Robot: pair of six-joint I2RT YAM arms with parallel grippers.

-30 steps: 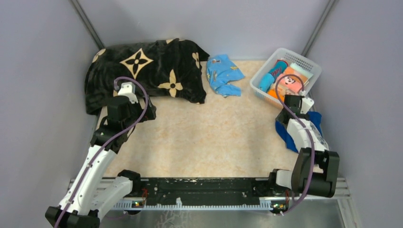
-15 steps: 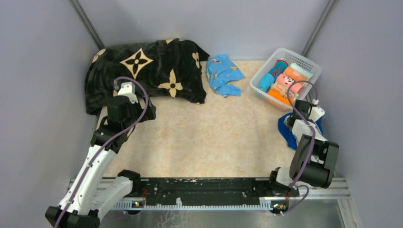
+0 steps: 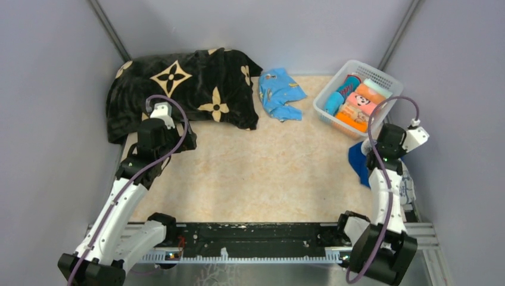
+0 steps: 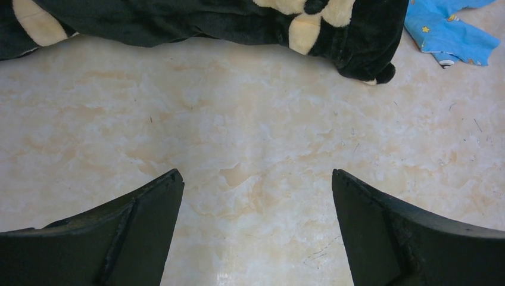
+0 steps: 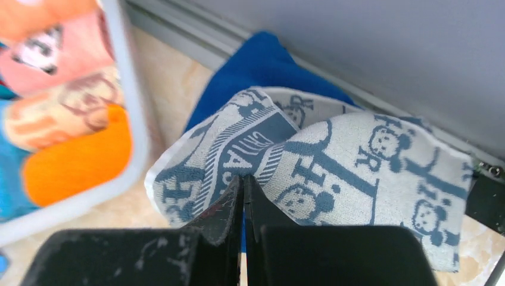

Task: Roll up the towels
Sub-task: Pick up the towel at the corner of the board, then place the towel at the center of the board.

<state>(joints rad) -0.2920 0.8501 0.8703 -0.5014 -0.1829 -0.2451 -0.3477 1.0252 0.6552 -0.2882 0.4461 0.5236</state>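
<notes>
Two poses, left arm (image 3: 128, 185) stretched forward, left fingers (image 4: 143, 220) wide apart, right arm (image 3: 386, 185) angled rightward, right fingers (image 5: 220, 214) pinching the white towel (image 5: 357, 173)

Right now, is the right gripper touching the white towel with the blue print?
Touching. In the right wrist view the right gripper is shut on a gathered fold of the white towel.
</notes>
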